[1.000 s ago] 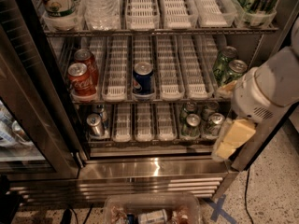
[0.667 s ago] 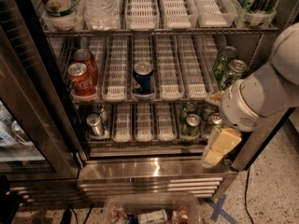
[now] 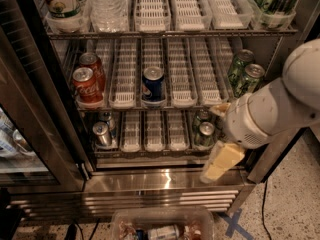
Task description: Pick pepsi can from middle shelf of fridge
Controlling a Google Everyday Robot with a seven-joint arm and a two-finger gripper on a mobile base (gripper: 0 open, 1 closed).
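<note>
The pepsi can (image 3: 153, 84) is dark blue with a silver top. It stands upright in a centre lane at the front of the middle shelf (image 3: 183, 90), a wire rack with white slotted dividers, inside the open fridge (image 3: 165, 181). My gripper (image 3: 220, 162) is cream-coloured and hangs from the white arm at lower right. It sits in front of the fridge's steel base, below and to the right of the pepsi can and well apart from it. It holds nothing that I can see.
Two red Coca-Cola cans (image 3: 86, 84) stand at the middle shelf's left, two green cans (image 3: 245, 73) at its right. Silver-topped cans (image 3: 103, 132) sit on the lower rack, bottles (image 3: 106, 4) on the top one. The glass door (image 3: 25, 114) stands shut at left. A plastic bin (image 3: 160, 225) lies on the floor.
My arm and gripper have moved left and a little down, closer to the fridge front. The cans have not moved.
</note>
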